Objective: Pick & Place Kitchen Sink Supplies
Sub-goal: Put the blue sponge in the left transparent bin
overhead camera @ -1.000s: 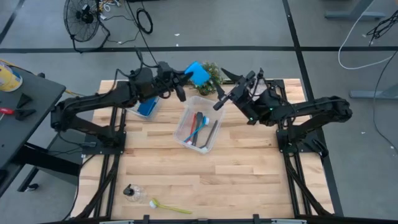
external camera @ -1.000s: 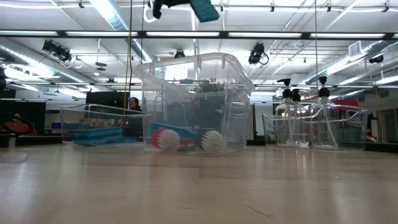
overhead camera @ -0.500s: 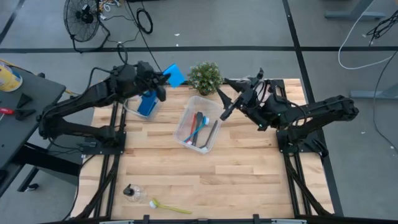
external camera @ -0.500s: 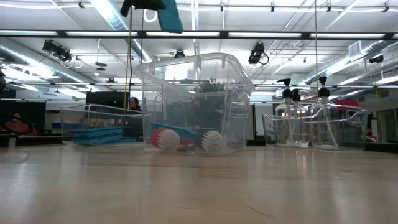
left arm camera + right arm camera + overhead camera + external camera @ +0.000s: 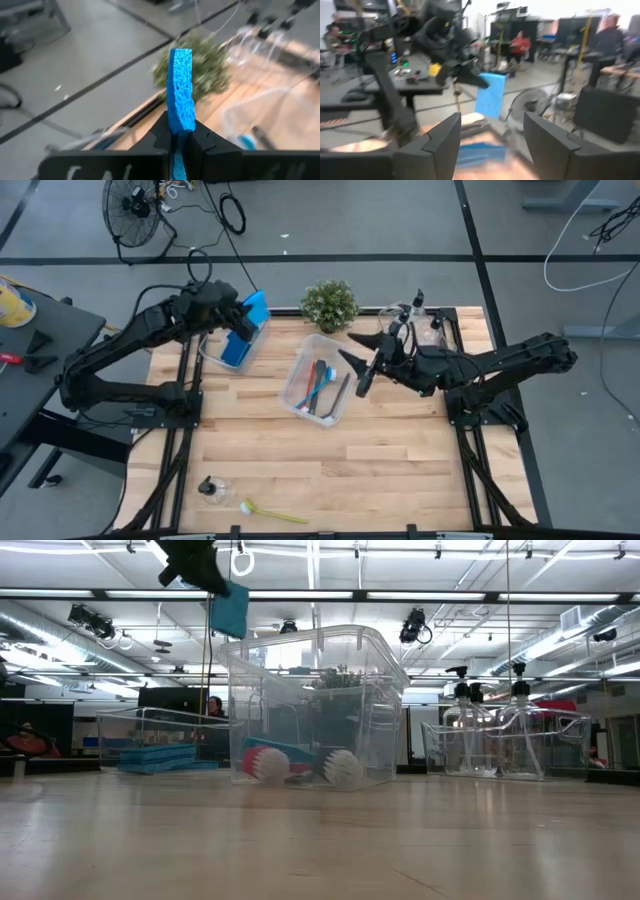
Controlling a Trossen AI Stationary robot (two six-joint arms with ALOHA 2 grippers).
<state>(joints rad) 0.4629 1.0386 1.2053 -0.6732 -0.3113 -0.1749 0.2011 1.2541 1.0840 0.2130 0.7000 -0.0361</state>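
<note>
Left claw pinches a blue sponge over the clear bin holding more sponges, left of the potted plant; the right claw, spread wide and empty, hangs at the brush bin's right edge. Low down, the sponge hangs on edge above the bench, long axis vertical. From the left wrist, its thin edge stands straight out of the shut fingers. The right wrist shows its broad face.

Three bins; one plant; perhaps four brushes binned.
</note>
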